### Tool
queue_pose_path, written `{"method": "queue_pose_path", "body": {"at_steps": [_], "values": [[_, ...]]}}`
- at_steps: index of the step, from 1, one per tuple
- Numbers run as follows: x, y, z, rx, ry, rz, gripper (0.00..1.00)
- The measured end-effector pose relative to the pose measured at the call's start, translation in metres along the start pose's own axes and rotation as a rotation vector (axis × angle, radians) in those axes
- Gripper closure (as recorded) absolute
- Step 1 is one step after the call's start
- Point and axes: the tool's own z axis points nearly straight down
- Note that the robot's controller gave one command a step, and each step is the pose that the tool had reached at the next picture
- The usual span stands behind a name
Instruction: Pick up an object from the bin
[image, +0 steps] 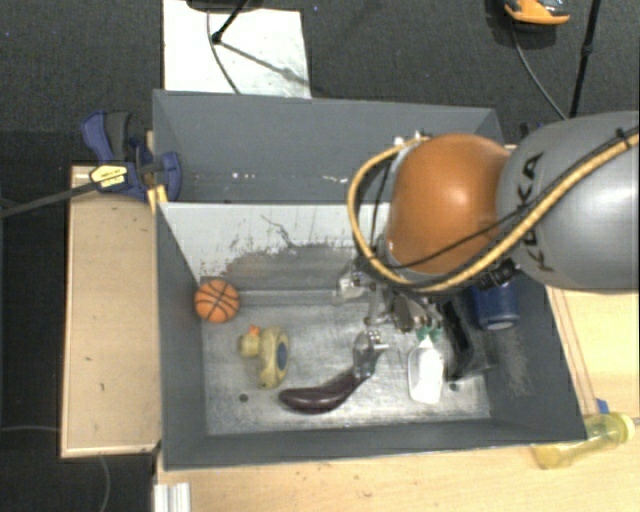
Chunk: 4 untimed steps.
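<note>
Just over a purple aubergine toy, the gripper sits low in the bin

A dark purple aubergine-shaped toy (318, 397) lies near the front wall of the grey bin (330, 432), its thin end curving up to the right. The gripper (366, 358) is right at that thin end, and I cannot tell whether it is released or clenched. The toy looks light, smooth and probably slippery. A grasp across the fatter middle seems safer than one on the tapering tip. The arm enters from the right, its orange wrist cover (445, 205) bowed steeply downward. A white bottle (426, 372) lies just beside the gripper, and a yellow toy (266, 355) lies to the left.
</note>
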Motion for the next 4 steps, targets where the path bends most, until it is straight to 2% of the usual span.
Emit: {"method": "queue_pose_path", "body": {"at_steps": [1,2,3,4], "values": [[0.01,-0.006,0.066,-0.001,0.0,-0.208,0.0],[0.008,-0.013,0.128,-0.002,-0.001,-0.071,1.0],[0.008,-0.013,0.128,-0.002,-0.001,-0.07,1.0],[0.006,-0.035,-0.062,-0.001,0.008,-0.204,1.0]]}}
